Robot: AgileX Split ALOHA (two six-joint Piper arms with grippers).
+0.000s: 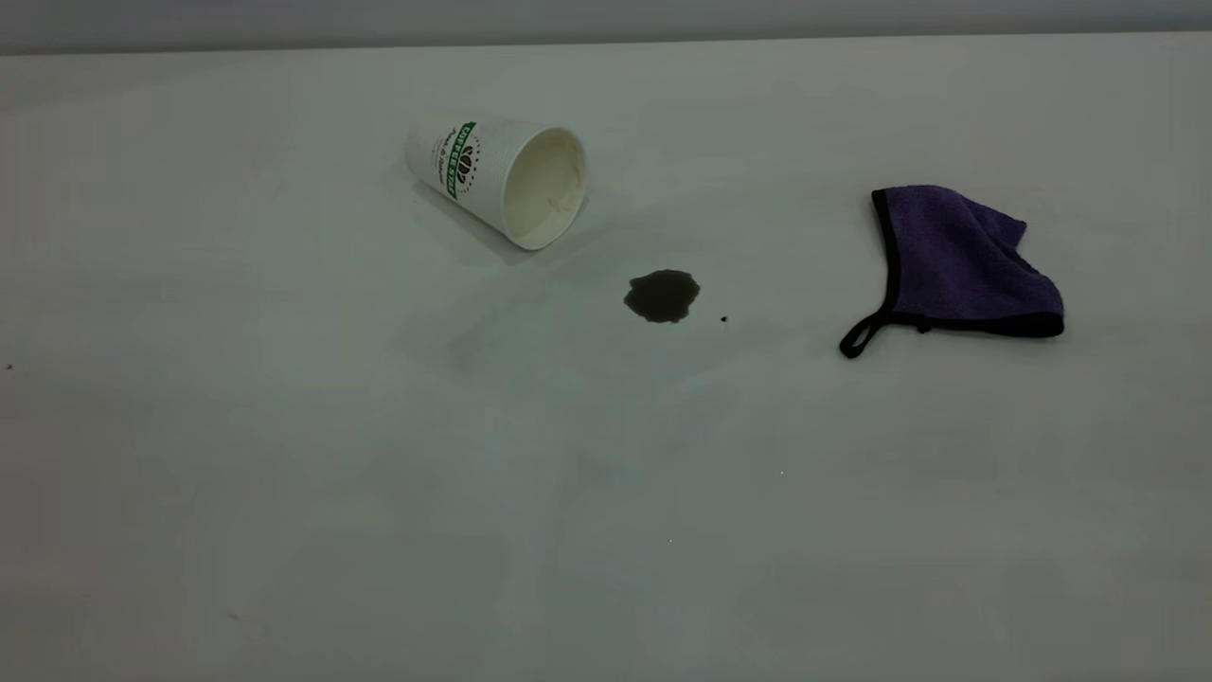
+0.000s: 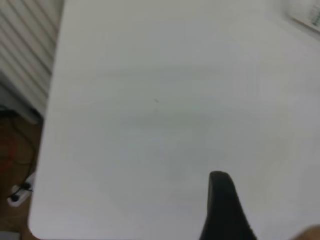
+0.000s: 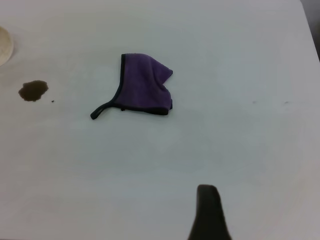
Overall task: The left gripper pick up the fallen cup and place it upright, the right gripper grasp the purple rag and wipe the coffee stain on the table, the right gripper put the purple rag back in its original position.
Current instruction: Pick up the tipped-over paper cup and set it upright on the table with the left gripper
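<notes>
The cup (image 1: 497, 177) lies on its side at the table's (image 1: 284, 455) back left of centre, its cream mouth turned toward the coffee stain (image 1: 662, 295), a dark brown blotch just beside it. The purple rag (image 1: 956, 260) lies crumpled to the right, its black loop pointing toward the stain. Neither arm shows in the exterior view. The right wrist view shows the purple rag (image 3: 144, 85), the coffee stain (image 3: 33, 90) and a sliver of the cup (image 3: 4, 45), all far from my right gripper (image 3: 209, 212). My left gripper (image 2: 223, 210) hovers over bare table, with a strip of the cup (image 2: 306, 15) at the picture's corner.
A tiny dark speck (image 1: 723, 319) sits just right of the stain. The left wrist view shows the table's edge (image 2: 47, 125), with floor, cables (image 2: 20, 192) and a ribbed white wall (image 2: 25, 50) beyond it.
</notes>
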